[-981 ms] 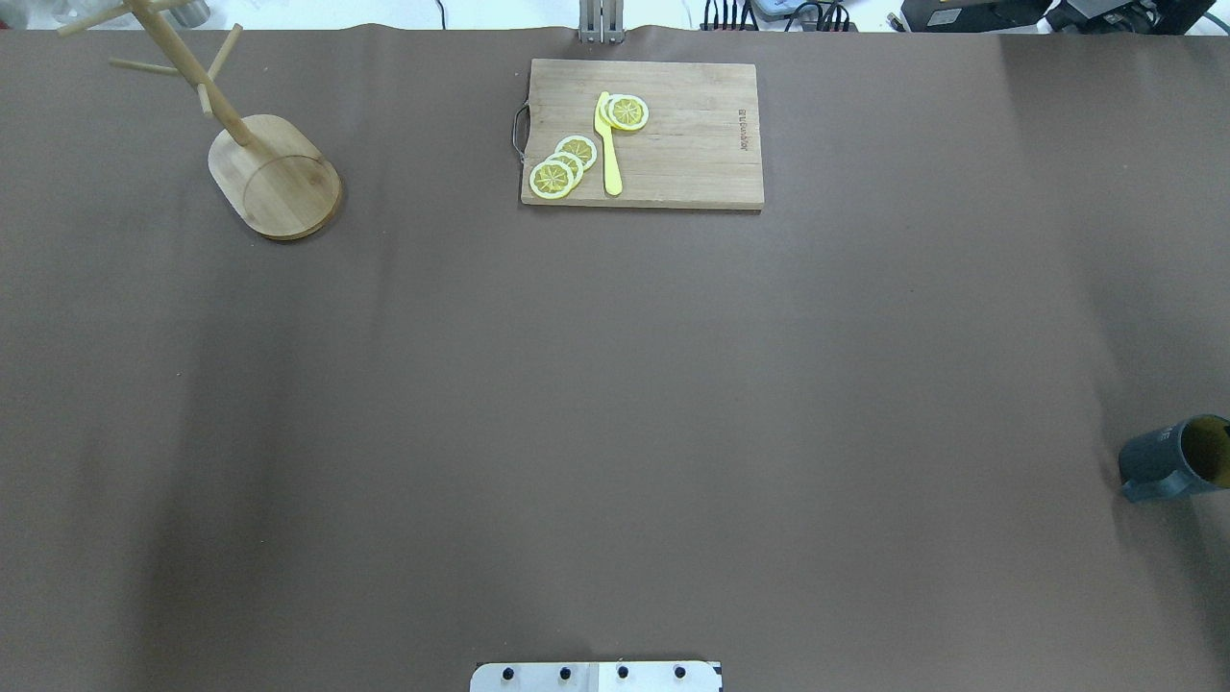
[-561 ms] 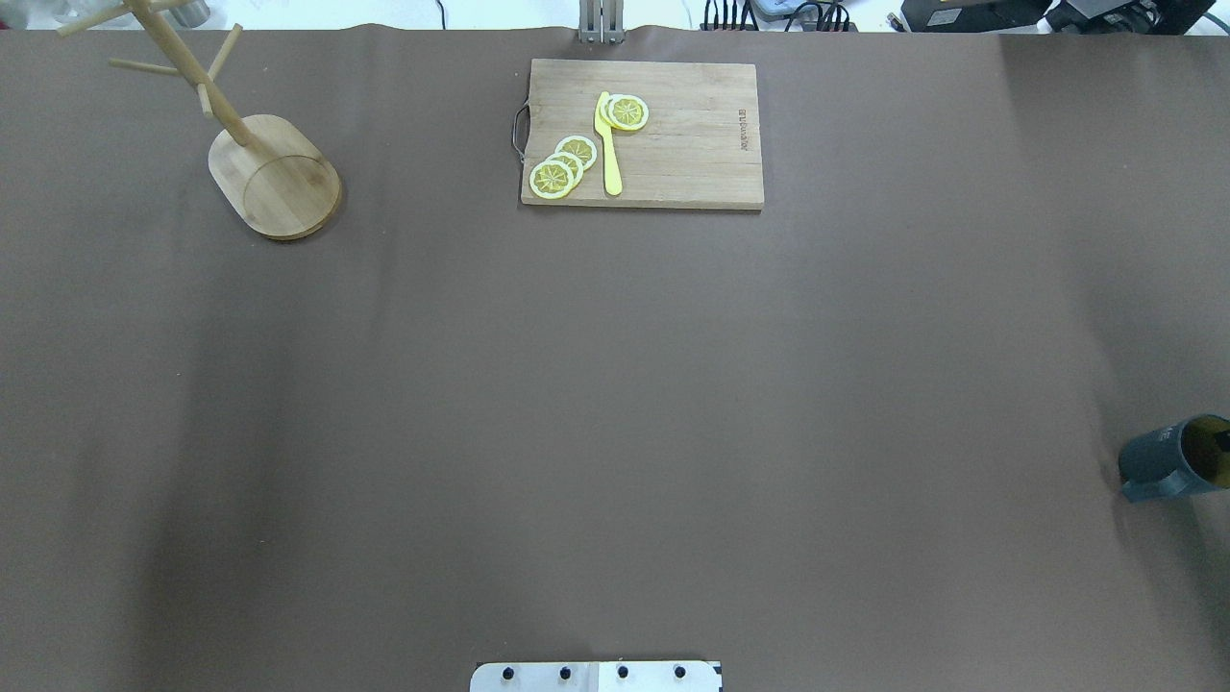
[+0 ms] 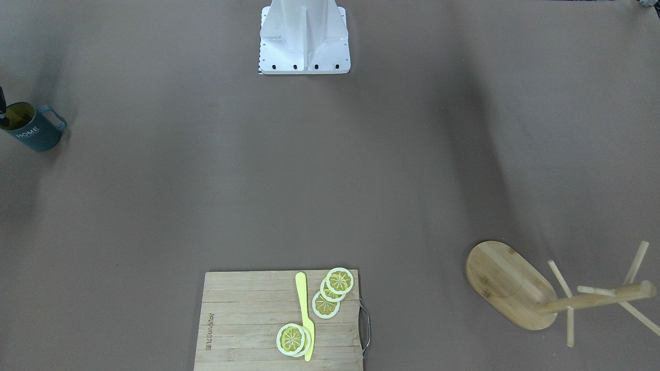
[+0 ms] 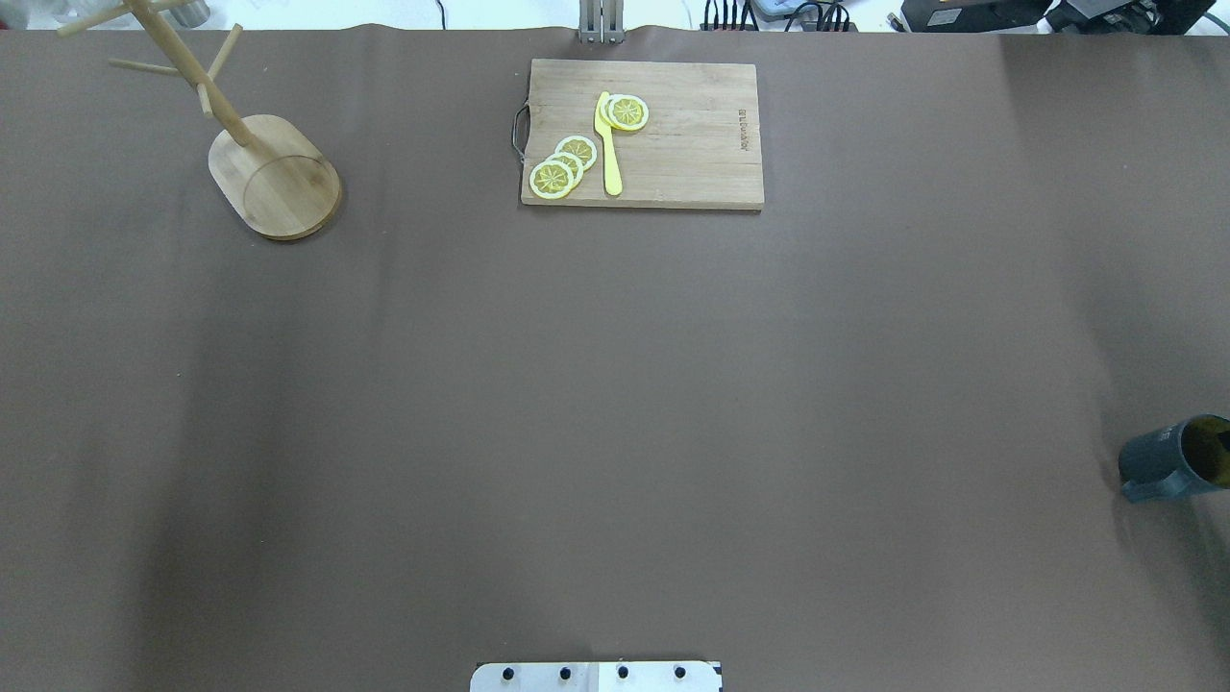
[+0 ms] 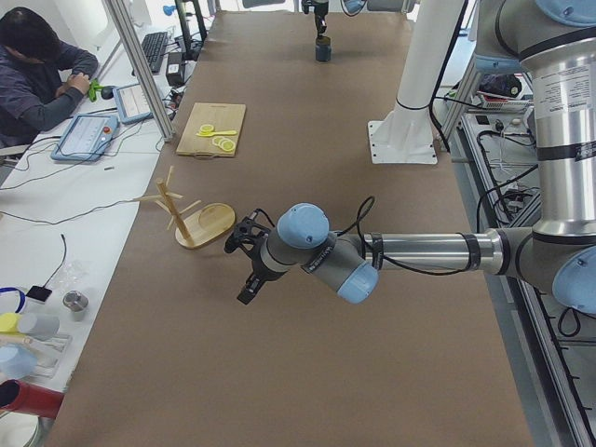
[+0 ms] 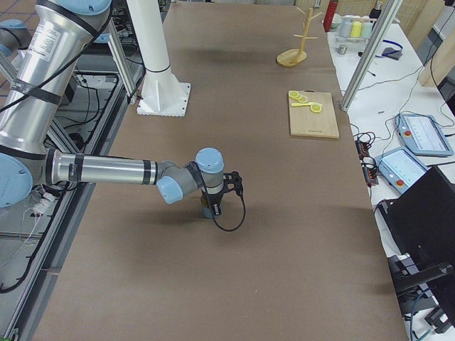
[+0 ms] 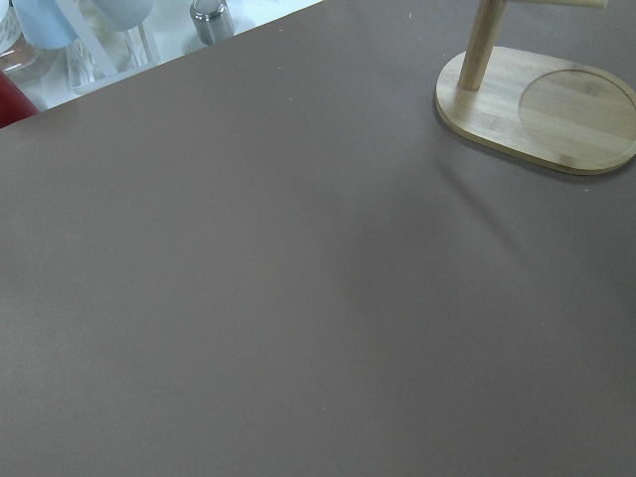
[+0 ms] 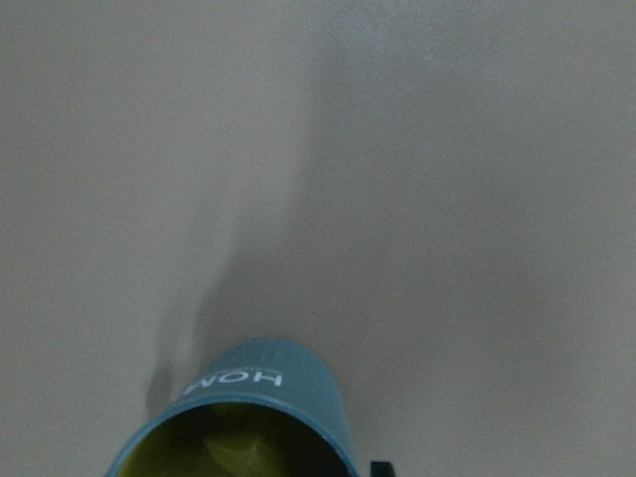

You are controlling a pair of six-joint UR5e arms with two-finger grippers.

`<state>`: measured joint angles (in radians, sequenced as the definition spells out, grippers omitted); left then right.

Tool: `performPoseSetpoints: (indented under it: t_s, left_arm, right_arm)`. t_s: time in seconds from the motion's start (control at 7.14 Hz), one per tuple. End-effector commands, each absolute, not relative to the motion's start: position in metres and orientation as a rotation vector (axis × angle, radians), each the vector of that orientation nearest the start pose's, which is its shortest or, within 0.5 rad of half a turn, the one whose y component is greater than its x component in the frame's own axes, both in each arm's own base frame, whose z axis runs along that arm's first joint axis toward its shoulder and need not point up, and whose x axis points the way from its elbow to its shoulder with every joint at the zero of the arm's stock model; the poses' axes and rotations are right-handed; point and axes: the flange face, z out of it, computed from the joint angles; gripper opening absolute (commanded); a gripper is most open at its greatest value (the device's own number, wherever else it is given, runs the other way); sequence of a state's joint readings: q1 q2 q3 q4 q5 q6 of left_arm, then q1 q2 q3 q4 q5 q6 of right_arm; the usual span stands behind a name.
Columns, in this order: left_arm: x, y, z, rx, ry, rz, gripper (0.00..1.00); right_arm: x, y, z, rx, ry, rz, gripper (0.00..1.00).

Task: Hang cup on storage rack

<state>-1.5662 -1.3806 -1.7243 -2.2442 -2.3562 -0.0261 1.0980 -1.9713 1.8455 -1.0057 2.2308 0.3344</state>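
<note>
— Unmoved since a second ago: HOME mug [image 4: 1168, 459] upright at right edge of table [image 4: 615, 384], well apart from mug tree [image 4: 279, 178].

— Fingers?

— Cannot tell, for right gripper [image 6: 216, 206] at mug's rim or left gripper [image 5: 247, 291] hovering near mug tree.

— Advice?

— Probably best: pinch wall opposite handle [image 3: 58, 121], leaving loop free for peg [image 4: 144, 67].

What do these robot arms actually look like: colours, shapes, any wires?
Both are silvery-grey metal tubes with rounded light-blue joint caps and black rings. The left arm ends in the black left gripper, the right arm in the black right gripper. A black cable loops from the right wrist.
</note>
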Motion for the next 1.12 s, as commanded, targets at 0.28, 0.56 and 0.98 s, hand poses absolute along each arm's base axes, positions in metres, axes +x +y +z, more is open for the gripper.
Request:
performPoseSetpoints:
  t_s: [0.28, 0.56, 0.98]
  left_arm:
    - [-0.060, -0.435, 0.592, 0.590, 0.768, 0.230, 0.99]
    - [-0.060, -0.435, 0.591, 0.590, 0.769, 0.228, 0.99]
    - [-0.060, -0.437, 0.590, 0.592, 0.769, 0.228, 0.99]
  right_arm:
    - [-0.105, -0.364, 0.608, 0.180, -0.796, -0.292, 0.00]
    - [-0.125, -0.402, 0.571, 0.170, -0.844, -0.111, 0.00]
    - [-0.166, -0.451, 0.495, 0.153, -0.953, 0.093, 0.00]
